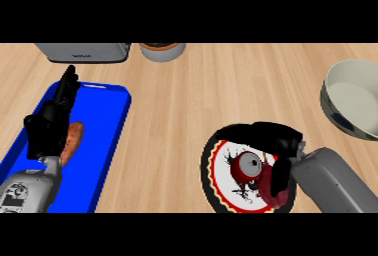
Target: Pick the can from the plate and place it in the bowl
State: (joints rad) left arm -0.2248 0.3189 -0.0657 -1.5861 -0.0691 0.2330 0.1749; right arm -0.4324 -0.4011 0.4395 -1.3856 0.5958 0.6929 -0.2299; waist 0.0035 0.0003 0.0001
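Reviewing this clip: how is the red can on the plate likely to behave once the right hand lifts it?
The can looks rigid and stands upright on the plate, round top showing, so it would probably stay standing if released. Its smooth surface might slip. The right hand is open beside it, not yet closed on it. It seems small beside the bowl, so probably light.

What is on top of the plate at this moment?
The red can stands on the plate, with the right hand open beside it. The hand and forearm cover only some of the plate's right part, so anything under them is hidden.
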